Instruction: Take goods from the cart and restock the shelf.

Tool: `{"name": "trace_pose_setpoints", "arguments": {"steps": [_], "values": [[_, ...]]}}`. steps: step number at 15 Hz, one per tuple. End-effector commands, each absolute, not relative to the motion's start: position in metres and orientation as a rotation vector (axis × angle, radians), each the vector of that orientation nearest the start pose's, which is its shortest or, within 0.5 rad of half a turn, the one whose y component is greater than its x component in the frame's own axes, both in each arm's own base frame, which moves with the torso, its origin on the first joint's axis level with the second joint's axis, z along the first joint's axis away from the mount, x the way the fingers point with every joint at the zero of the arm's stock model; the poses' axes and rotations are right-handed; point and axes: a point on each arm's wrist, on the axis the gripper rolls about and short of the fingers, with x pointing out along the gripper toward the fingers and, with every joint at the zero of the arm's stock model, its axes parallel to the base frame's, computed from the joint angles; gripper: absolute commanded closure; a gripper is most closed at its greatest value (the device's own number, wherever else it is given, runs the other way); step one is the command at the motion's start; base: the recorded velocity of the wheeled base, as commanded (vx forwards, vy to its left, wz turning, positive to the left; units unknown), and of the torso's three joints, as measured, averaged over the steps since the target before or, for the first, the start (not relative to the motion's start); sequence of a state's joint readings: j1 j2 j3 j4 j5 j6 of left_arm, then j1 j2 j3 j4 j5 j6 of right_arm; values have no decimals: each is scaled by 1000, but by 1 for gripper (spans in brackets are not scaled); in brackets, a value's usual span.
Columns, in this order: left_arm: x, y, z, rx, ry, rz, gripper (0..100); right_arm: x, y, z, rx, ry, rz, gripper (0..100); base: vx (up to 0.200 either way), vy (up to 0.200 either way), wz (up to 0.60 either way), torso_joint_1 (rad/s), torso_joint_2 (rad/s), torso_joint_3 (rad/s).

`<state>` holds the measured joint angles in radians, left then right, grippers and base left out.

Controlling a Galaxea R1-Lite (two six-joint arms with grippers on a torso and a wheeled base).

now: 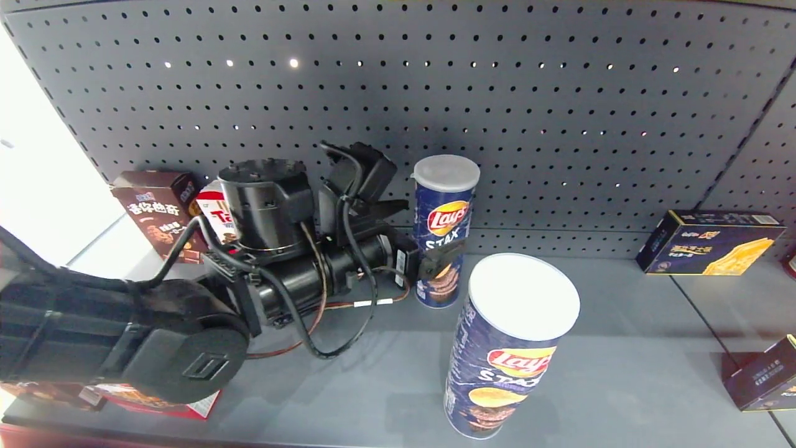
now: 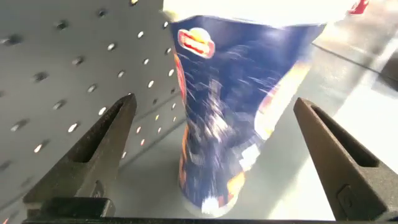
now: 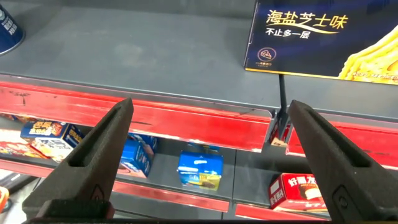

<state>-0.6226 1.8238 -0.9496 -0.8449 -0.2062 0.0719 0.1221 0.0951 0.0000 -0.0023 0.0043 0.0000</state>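
The left gripper (image 2: 214,102) is spread wide, with the rear chips can (image 1: 445,211) upright between its fingers by the pegboard (image 1: 559,93). A crooked withdrawal could knock it into the front can (image 1: 511,348). The right gripper (image 3: 211,104) gapes empty.

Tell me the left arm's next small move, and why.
Probably draw the left gripper straight back off the rear can, fingers open. That can stands upright on the shelf by the pegboard, the open fingers flank it with gaps either side, and a front can stands close by, so a sideways swing could knock one.
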Motion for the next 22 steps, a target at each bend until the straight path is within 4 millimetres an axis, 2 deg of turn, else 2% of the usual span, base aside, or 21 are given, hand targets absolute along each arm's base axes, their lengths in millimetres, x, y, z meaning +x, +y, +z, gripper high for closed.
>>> {"name": "trace_pose_setpoints", "arguments": {"steps": [1,5,7,8,12,18,22], "values": [[259,-189,225,95,-37,-808,0,-15,-2,78,-6,93,127,0,0,0,0,0,0,0],[252,-170,228,208,-10,-714,0,-15,-2,78,-6,93,127,0,0,0,0,0,0,0],[247,-166,218,221,24,-691,0,-15,-2,78,-6,93,127,0,0,0,0,0,0,0],[245,-163,207,245,56,-683,0,-15,-2,78,-6,93,127,0,0,0,0,0,0,0],[254,-166,206,268,54,-658,0,-15,-2,78,-6,93,127,0,0,0,0,0,0,0],[276,-181,193,281,69,-664,0,-15,-2,78,-6,93,127,0,0,0,0,0,0,0],[281,-184,188,284,81,-662,0,-15,-2,78,-6,93,127,0,0,0,0,0,0,0]]}}
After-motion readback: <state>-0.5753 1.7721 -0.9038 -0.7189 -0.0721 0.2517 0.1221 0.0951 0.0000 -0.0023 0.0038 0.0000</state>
